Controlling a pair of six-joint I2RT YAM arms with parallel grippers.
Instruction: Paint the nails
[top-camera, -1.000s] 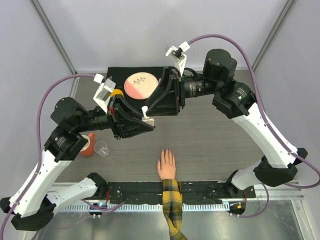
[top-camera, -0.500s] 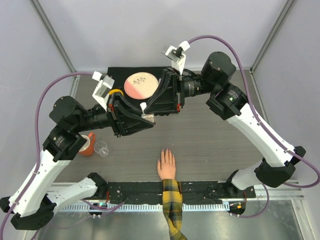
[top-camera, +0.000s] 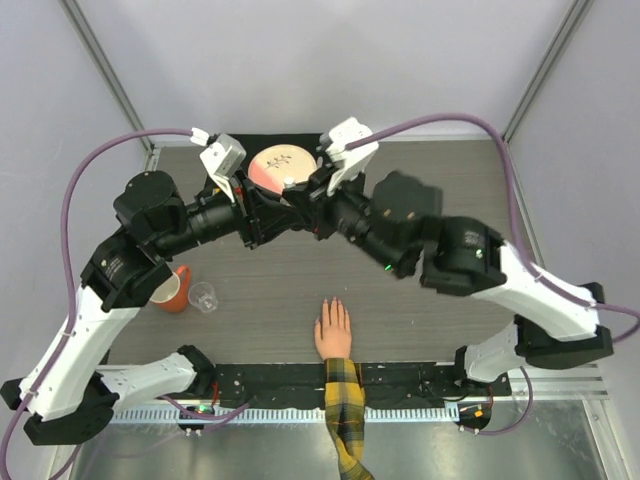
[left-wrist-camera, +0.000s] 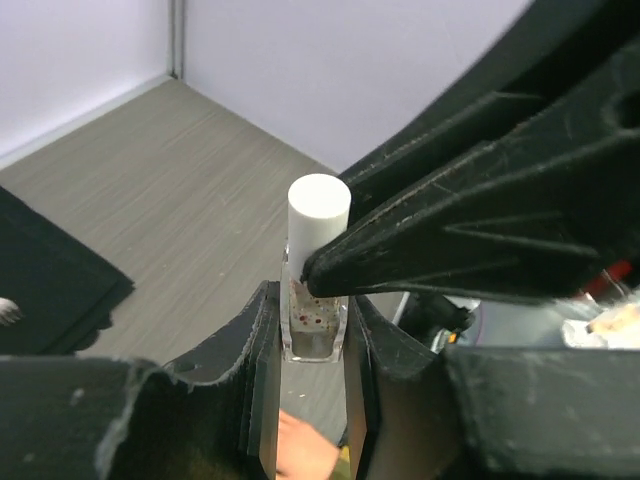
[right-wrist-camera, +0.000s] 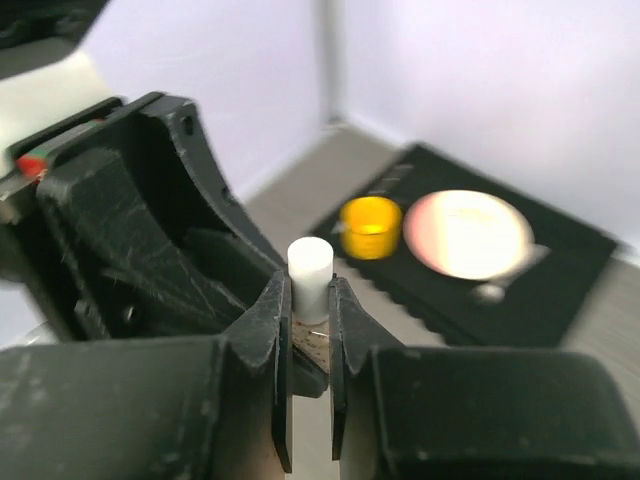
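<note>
Our left hand (left-wrist-camera: 312, 318) is clamped on the bottle (left-wrist-camera: 314, 335), and our right hand (right-wrist-camera: 308, 292) pinches its cap (right-wrist-camera: 310, 262). We should twist about the bottle's axis, then lift straight. The nails (top-camera: 333, 303) lie on the table (top-camera: 450, 290), well apart from the bottle, on its near side.

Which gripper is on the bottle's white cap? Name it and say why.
The right gripper: its fingers pinch the white cap, whereas the left gripper clamps the bottle by its clear glass body below.
</note>
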